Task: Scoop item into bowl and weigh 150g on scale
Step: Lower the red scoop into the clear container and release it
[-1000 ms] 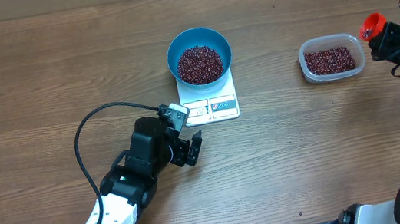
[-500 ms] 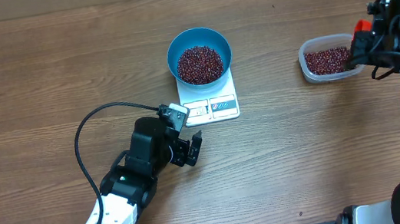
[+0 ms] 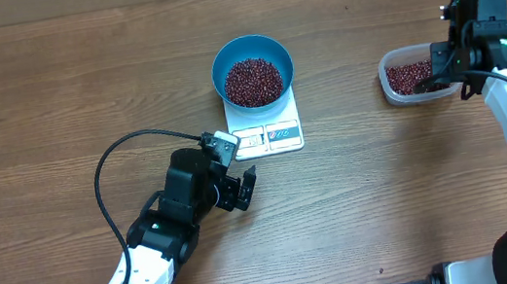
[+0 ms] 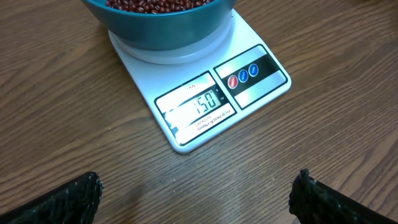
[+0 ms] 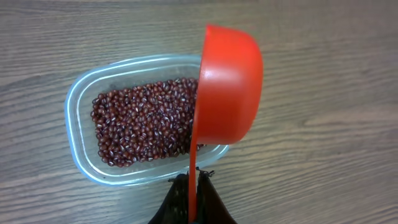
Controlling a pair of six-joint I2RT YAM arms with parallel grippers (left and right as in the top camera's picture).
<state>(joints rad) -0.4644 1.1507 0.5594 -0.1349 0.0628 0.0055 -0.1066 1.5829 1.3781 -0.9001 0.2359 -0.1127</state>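
We are holding our left fingers spread wide and empty, low over the desk, just in front of the scale. The scale is carrying the blue bowl of beans at upper centre of the overhead frame, and its display is showing 150. Our right fingers are clamping the red scoop, which is tilting on its side over the clear tub at upper right.

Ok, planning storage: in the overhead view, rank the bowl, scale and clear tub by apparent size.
Largest: blue bowl and scale, about alike; the bowl hides part of the scale.
Smallest: clear tub, slightly.
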